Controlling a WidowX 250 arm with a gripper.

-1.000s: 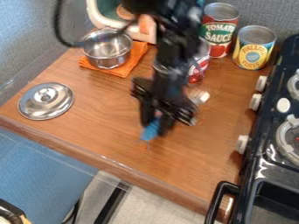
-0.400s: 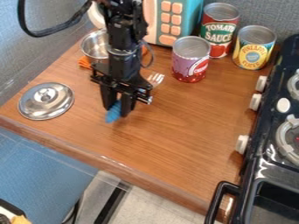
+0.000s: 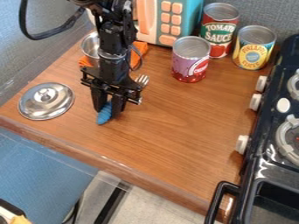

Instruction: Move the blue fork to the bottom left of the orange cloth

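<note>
Fingers (image 3: pixel 109 109) pinched the ridged blue fork (image 3: pixel 104 114), metal tines up-right, beside the domed shiny metal lid (image 3: pixel 46 101) on wood-grain table (image 3: pixel 169 127).

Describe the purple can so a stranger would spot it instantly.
On the wooden counter, find the microwave at the back. The purple can stands in front of its right side, purple above red, unlike the red-and-green can and yellow can.

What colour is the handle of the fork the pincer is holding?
Blue; the fork's handle shows best in the camera view, below the pincer.
</note>
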